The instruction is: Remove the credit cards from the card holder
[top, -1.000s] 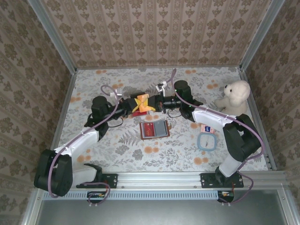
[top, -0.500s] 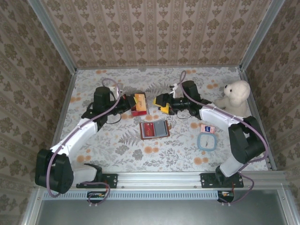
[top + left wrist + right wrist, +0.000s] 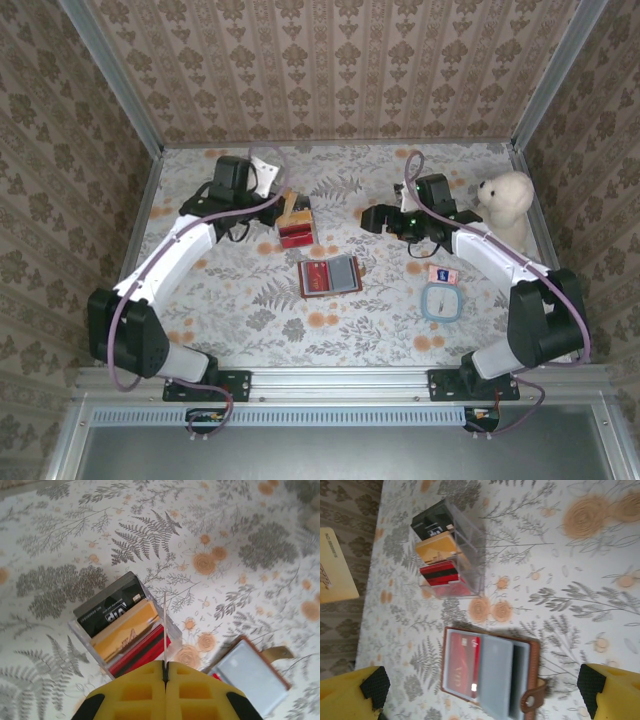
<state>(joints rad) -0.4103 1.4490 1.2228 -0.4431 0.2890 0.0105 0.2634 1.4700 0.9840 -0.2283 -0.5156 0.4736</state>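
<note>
Nearest me on the floral table (image 3: 250, 320), the card holder (image 3: 329, 276) lies open and flat around the middle. It has a red card (image 3: 317, 277) in its left pocket and its bluish-grey face to the right. Well apart on its right I see a pale blue-rimmed item (image 3: 441, 301). Just beyond the holder stands a clear box (image 3: 296, 232) with black, yellow and red cards upright in it. My left gripper (image 3: 165, 672) hovers over that box, fingers pressed together on a thin tan card (image 3: 164, 625), which I see edge-on from the wrist. My right gripper (image 3: 372, 218) is beyond the holder and to its right, fingers spread wide, holding nothing. A white teddy bear (image 3: 503, 205) sits at the far right.
</note>
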